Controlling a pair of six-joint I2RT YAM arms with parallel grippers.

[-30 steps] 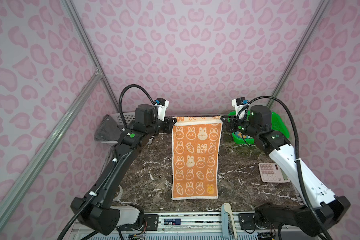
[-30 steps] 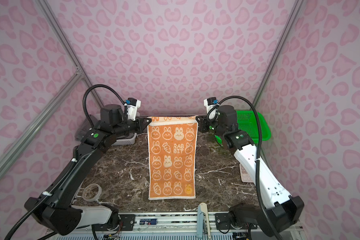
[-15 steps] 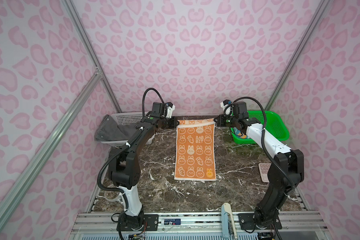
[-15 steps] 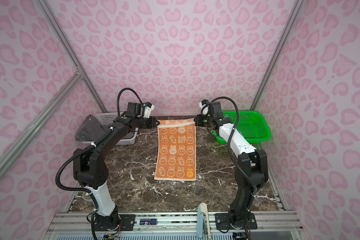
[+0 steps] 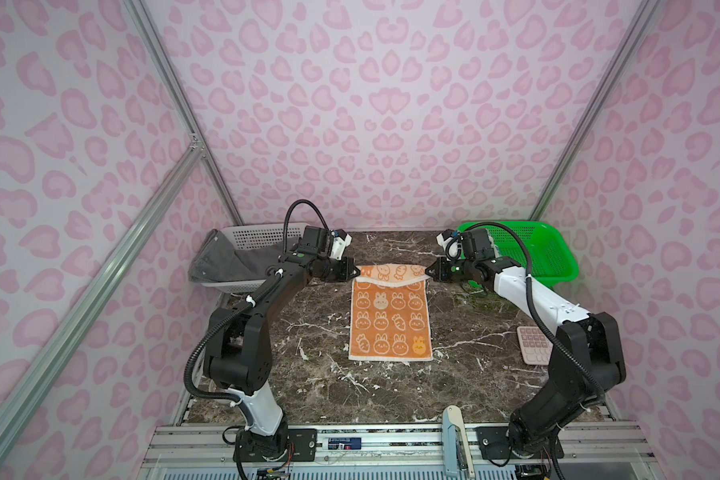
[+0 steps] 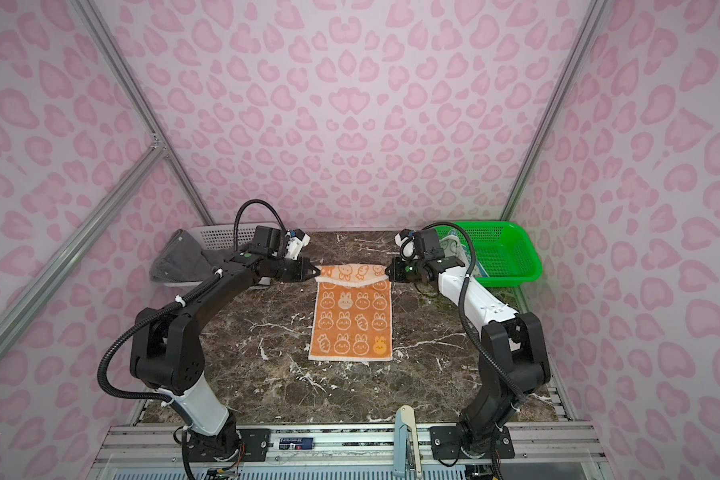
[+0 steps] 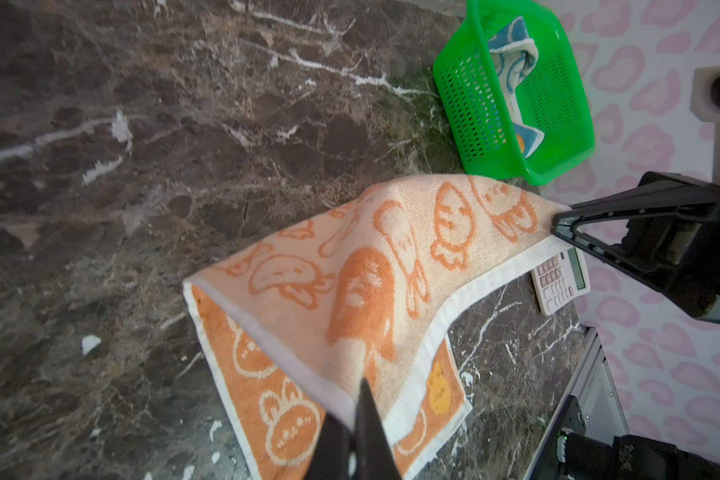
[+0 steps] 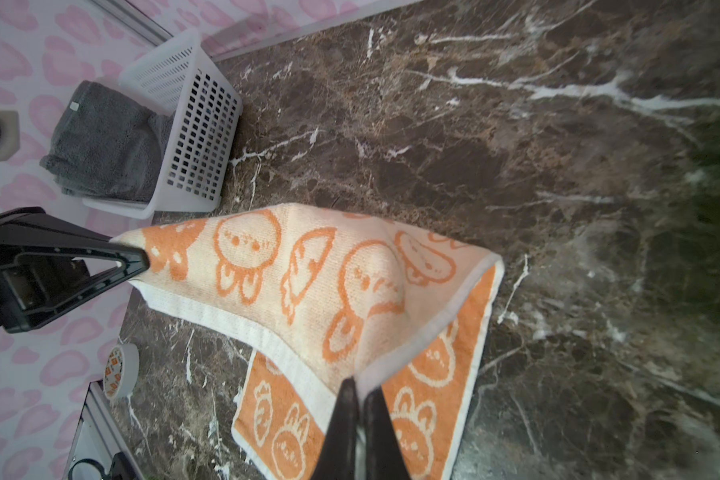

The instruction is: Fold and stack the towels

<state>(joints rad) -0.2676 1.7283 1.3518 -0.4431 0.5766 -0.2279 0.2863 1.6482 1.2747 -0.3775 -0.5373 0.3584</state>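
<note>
Orange terry with cream rabbits, the towel (image 5: 389, 328) lies in the middle of the table (image 5: 308, 386), its long axis running from the far wall toward the near rail. Its far end is lifted and turned over, pale back up, stretched between my two grippers. The left gripper (image 5: 355, 271) is pinched tight on the far left corner and the right gripper (image 5: 427, 272) is clamped on the far right corner, so neither arm is nearer. Both forearms reach far out, low and nearly level, tips pointing at each other. I judge the fold must travel straight toward the near hem, both hands together. The grey towel (image 5: 221, 259) sits in the white basket (image 5: 262, 237) and the blue towel (image 7: 512, 62) in the green basket (image 5: 558, 257), both well apart.
</note>
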